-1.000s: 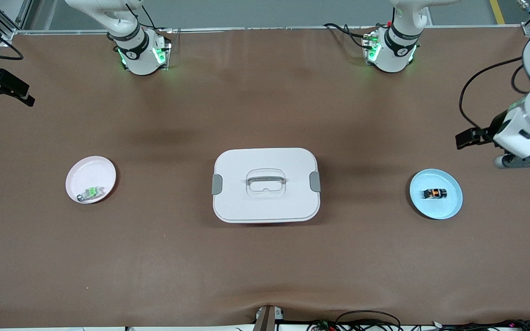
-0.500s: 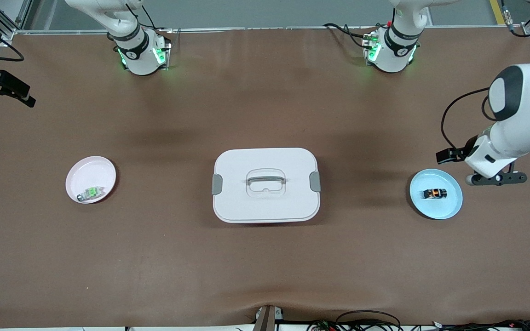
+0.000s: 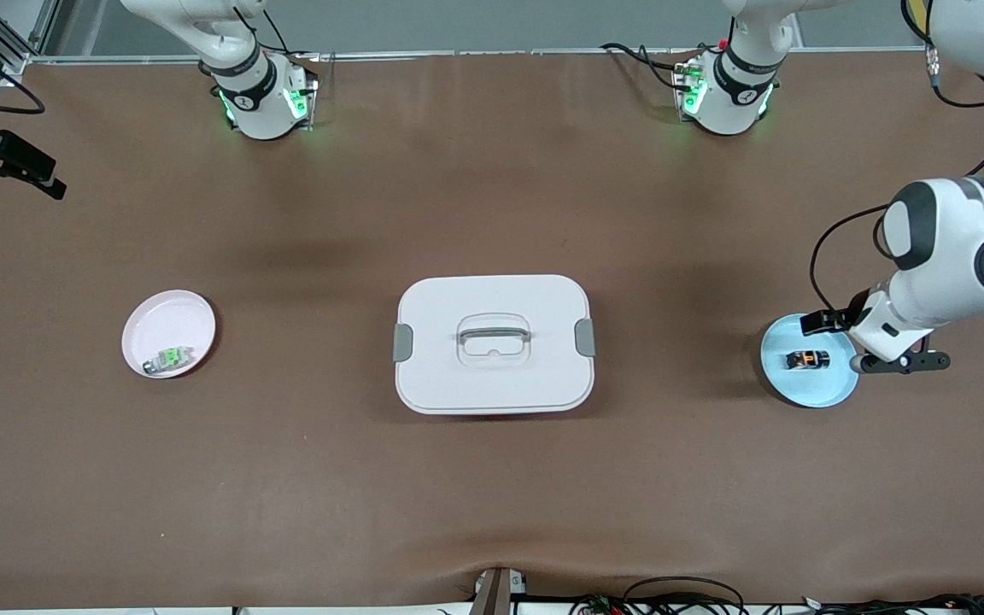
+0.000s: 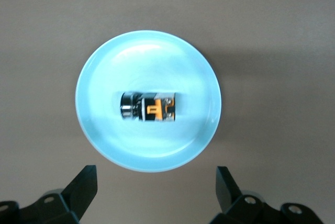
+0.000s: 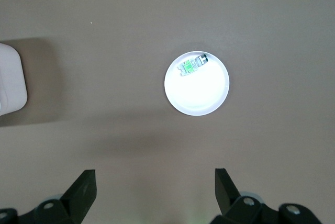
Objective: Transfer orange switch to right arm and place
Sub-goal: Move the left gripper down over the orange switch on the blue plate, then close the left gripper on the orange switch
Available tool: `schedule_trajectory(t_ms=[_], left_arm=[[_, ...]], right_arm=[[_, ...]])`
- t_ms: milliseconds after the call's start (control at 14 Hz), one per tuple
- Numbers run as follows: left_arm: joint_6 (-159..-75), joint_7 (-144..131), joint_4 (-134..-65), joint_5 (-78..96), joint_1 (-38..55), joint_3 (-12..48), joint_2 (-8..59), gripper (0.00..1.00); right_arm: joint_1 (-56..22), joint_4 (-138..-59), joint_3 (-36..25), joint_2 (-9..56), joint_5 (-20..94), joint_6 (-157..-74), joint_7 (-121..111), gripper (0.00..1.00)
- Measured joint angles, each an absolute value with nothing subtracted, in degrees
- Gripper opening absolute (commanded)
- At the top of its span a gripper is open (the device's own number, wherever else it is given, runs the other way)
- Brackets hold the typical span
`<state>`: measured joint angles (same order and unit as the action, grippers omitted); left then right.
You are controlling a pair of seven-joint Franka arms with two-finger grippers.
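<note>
My left gripper (image 4: pixel 156 192) hangs over the blue plate (image 3: pixel 825 393) at the left arm's end of the table, fingers (image 4: pixel 84 187) spread wide and holding nothing. The orange switch (image 4: pixel 148 107) lies on its side in the middle of that plate, with bare blue all round it and the rim well clear of its ends. In the left wrist view my two fingertips sit just outside the plate's edge, one to each side, and the switch lies between their lines.

Around the plate the brown table (image 3: pixel 714 478) is open on every side. The white lidded box (image 3: pixel 493 343) sits at the table's centre, well apart from the plate.

My right gripper (image 5: pixel 155 192) waits high over the right arm's end of the table, fingers also apart and empty. Below it the pink plate (image 3: pixel 167 325) holds the green-centred component (image 3: pixel 169 359) close against its rim, on the side nearer the front camera.
</note>
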<state>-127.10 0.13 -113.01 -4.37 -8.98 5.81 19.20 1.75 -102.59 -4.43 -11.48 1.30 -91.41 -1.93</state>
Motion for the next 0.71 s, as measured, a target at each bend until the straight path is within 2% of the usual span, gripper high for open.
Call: schedule_trajectory(t_ms=[714], left_arm=[[-134.00,5.71,-113.03,-4.37,-10.21,5.77,25.75,1.00]], right_arm=[[1.75,-102.59,-4.40,-11.47,1.30,-91.39,-1.93,1.00]])
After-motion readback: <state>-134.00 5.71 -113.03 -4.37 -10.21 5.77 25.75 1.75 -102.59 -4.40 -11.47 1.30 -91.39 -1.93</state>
